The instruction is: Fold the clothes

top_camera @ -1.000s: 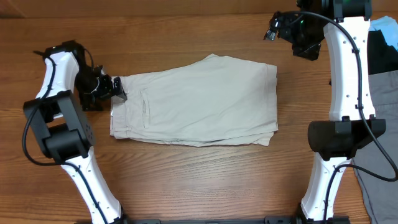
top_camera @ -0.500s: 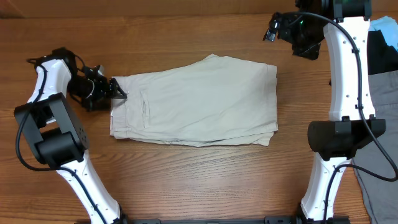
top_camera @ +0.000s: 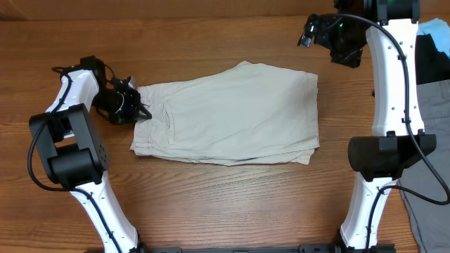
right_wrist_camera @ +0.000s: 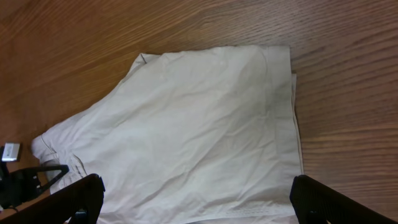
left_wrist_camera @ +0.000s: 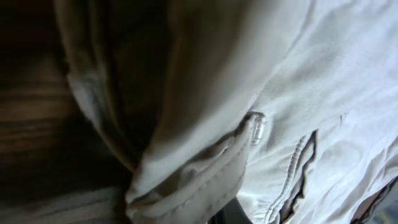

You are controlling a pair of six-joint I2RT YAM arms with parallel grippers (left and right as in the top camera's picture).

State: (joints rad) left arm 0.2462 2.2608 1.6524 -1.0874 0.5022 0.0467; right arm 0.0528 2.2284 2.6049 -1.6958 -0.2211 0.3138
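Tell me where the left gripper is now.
Overhead, the left gripper is on the left, at the waistband end of the shorts, near its upper corner.

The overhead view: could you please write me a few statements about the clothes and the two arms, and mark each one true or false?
1. The clothes lie spread flat on the wooden table. True.
2. The left end effector is at the waistband end of the clothes. True.
3. The right end effector is clamped on the hem. False: the right end effector is off the clothes, out past their far hem corner. In the right wrist view its fingers stand wide apart with nothing between them.
4. The clothes are bunched into a ball. False: they lie flat, with the waistband toward the left arm and the hems toward the right arm.
5. A slit pocket shows near the waistband. True.
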